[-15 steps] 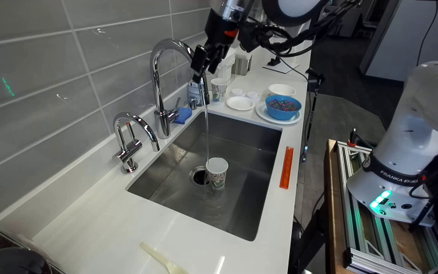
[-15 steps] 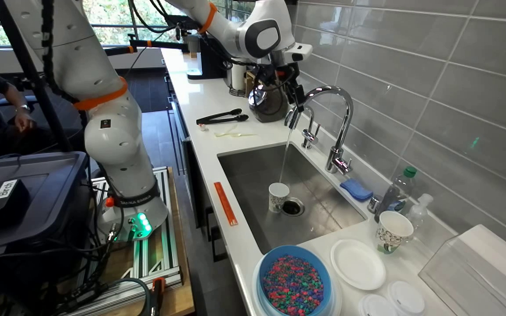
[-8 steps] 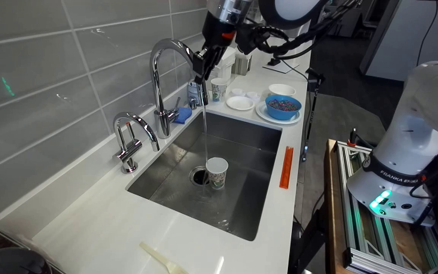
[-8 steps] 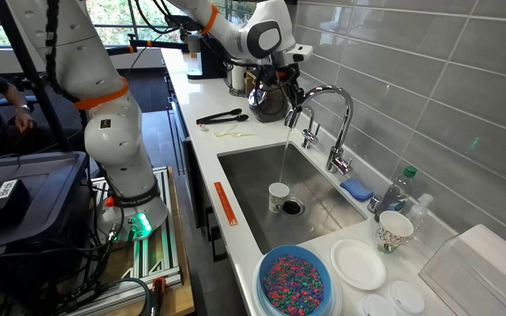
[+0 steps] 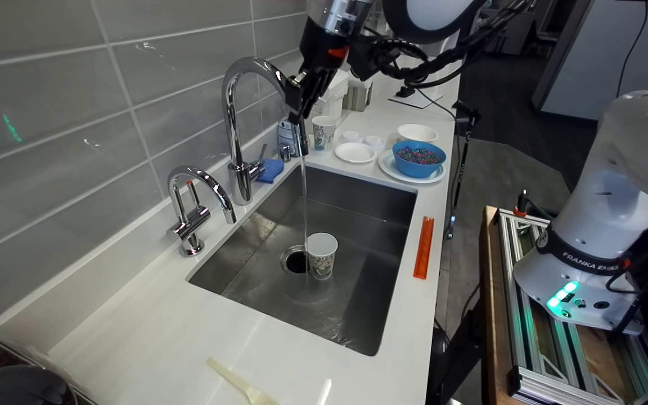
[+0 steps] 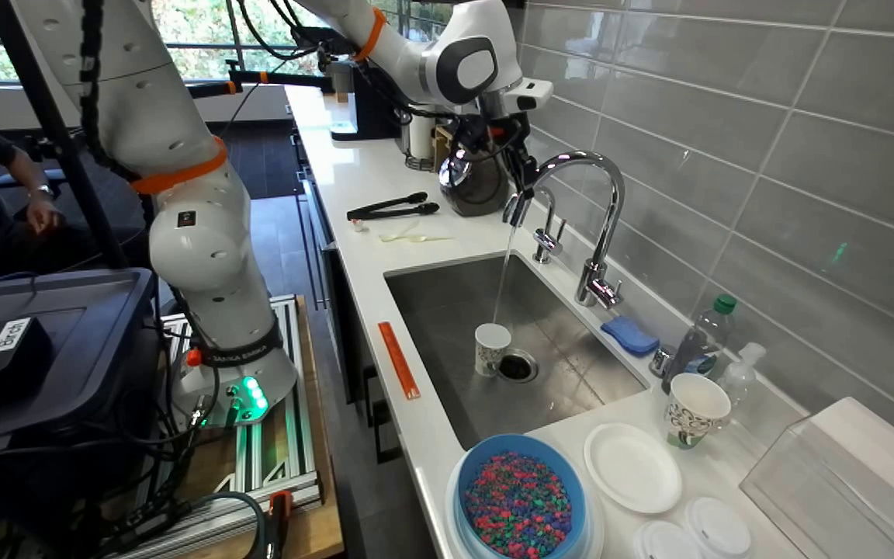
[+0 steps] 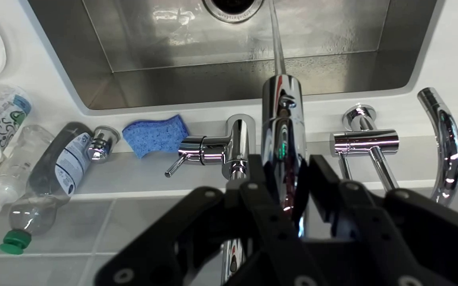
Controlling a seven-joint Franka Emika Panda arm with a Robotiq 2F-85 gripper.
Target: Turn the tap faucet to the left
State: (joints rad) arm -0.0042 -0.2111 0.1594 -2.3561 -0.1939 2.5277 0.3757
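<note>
Glossy gray tile wall [image 6: 711, 54], pale seams, behind a smooth white tabletop [image 5: 149, 337] with a steel sink [image 5: 355, 312] let in. White jointed arm [image 6: 214, 248] arched up and over, wrist tilted down; black fingers [image 7: 322, 171] set at the chrome's width, 1 on each side, holding the tap faucet [image 5: 229, 121] near its downturned end. Faucet: tall polished gooseneck between sink and wall, thin clear stream [image 7: 278, 43] falling just beside an upright patterned cup [image 5: 322, 257], pitted blue sponge [image 7: 155, 137] near the faucet's base.
</note>
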